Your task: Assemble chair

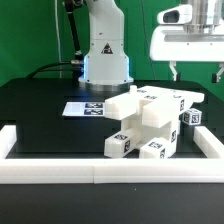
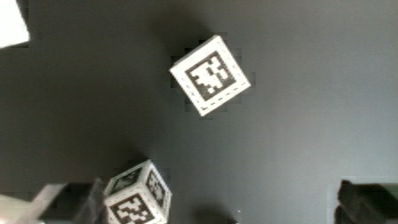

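A long white border rail runs along the black tabletop's near edge. Just behind it, toward the exterior view's right, lies the chair: chunky white plastic slabs and posts with black-and-white square tags, clustered and touching. Two tagged chair posts jut out at the cluster's front, closest to the near edge. A small tagged cube sits at the cluster's side toward the exterior view's right.

Farther back, on the exterior view's left of the cluster, the flat white marker board lies on the tabletop. Beyond it stands the white robot base at the far edge.

The two-finger gripper hangs raised above the tabletop's side on the exterior view's right. Its jaws are spread fully wide and hold nothing. In the wrist view its dark fingertips frame bare black surface, a tagged cube and a tagged white square face below.
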Robot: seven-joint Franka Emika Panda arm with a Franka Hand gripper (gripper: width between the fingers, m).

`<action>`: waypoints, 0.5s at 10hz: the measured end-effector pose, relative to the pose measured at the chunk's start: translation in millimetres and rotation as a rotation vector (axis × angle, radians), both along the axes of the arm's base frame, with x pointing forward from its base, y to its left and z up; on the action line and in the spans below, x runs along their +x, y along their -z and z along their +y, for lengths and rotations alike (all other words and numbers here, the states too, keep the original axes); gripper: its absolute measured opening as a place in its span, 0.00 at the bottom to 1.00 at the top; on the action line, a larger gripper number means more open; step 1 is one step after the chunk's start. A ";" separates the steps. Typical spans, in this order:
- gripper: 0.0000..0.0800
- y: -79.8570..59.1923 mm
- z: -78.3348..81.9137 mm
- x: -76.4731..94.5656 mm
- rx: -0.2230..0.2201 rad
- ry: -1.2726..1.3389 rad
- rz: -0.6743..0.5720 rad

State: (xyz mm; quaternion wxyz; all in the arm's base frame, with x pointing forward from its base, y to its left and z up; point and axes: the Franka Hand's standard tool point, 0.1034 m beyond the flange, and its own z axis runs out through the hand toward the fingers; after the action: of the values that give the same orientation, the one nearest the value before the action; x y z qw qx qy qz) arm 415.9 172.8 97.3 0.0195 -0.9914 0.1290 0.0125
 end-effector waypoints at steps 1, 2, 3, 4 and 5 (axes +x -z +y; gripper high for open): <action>0.81 3.8 7.6 -5.5 -0.004 -0.013 -0.008; 0.81 6.5 13.9 -9.5 -0.010 -0.049 -0.006; 0.81 9.7 16.5 -11.2 -0.014 -0.099 -0.006; 0.81 11.6 19.2 -13.0 -0.019 -0.125 -0.003; 0.81 11.7 18.9 -12.9 -0.019 -0.128 -0.003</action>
State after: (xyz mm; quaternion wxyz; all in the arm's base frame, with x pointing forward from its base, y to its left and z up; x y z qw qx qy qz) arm 402.9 191.7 85.5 0.0096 -0.9977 0.0655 0.0110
